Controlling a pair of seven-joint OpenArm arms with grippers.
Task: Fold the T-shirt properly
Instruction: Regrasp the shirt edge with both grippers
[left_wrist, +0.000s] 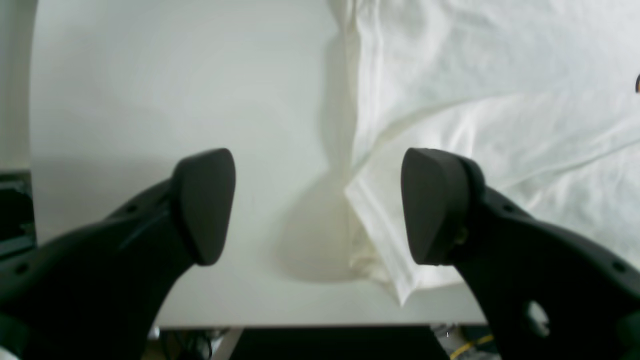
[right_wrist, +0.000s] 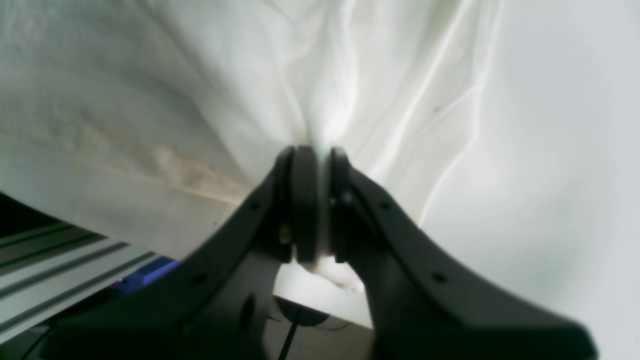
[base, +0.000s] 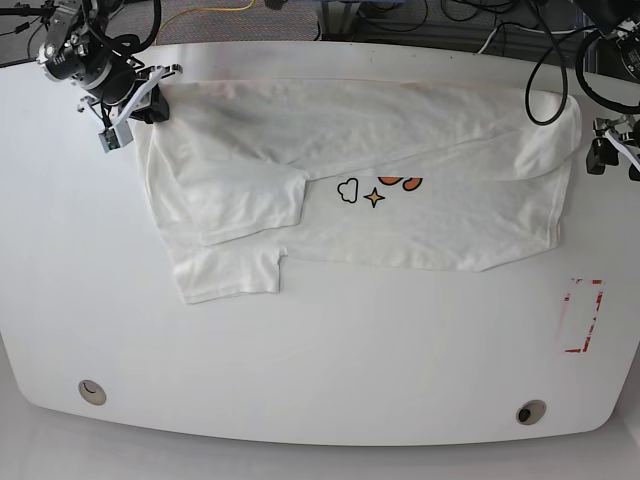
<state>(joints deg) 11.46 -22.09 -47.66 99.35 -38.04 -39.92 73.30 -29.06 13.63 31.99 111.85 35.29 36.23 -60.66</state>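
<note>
The white T-shirt (base: 450, 220) lies on the white table (base: 330, 340), partly folded over itself, with a small cloud, a star and orange rounded shapes showing near its middle. My right gripper (base: 155, 105) is at the shirt's far left corner. In the right wrist view this gripper (right_wrist: 320, 155) is shut, pinching a bunch of the cloth (right_wrist: 325, 100). My left gripper (base: 615, 150) hangs at the shirt's right edge. In the left wrist view it (left_wrist: 320, 205) stands open, and a hemmed corner of the shirt (left_wrist: 390, 250) lies between its fingers, nearer the right one.
A red-marked rectangle (base: 583, 315) sits on the table at the right. Two round holes (base: 92, 392) (base: 530, 411) are near the front edge. Cables (base: 540, 60) run along the back edge behind the shirt.
</note>
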